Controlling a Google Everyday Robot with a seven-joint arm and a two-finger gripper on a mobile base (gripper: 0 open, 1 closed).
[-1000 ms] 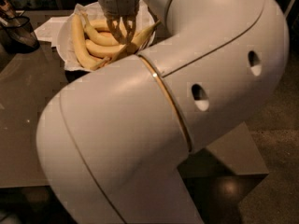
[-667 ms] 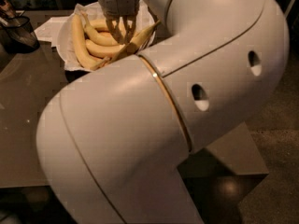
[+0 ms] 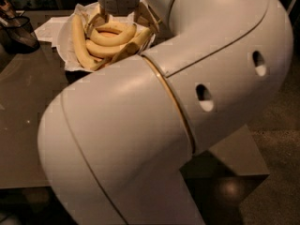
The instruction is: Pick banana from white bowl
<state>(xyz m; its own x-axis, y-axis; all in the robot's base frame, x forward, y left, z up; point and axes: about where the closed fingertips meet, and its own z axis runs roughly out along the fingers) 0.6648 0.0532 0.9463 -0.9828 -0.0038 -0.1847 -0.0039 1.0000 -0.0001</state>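
The white bowl (image 3: 62, 40), lined with crumpled white paper, sits at the far end of the table and holds several yellow bananas (image 3: 108, 45). My gripper (image 3: 121, 21) hangs straight down over the bowl from the top edge of the view. It is open, with one finger (image 3: 96, 22) at the left and the other (image 3: 147, 18) at the right, and the topmost banana (image 3: 115, 29) lies between them. My big white arm (image 3: 164, 116) fills the foreground and hides the bowl's right side.
A dark mesh basket (image 3: 19, 32) stands at the far left on the brown table (image 3: 28, 102). A white sheet of paper (image 3: 48, 27) lies to the left of the bowl. The table's right edge drops to dark floor (image 3: 276, 163).
The fingers, close together over the bananas before, now stand spread wide on either side of the top banana. The arm and bowl have stayed where they were.
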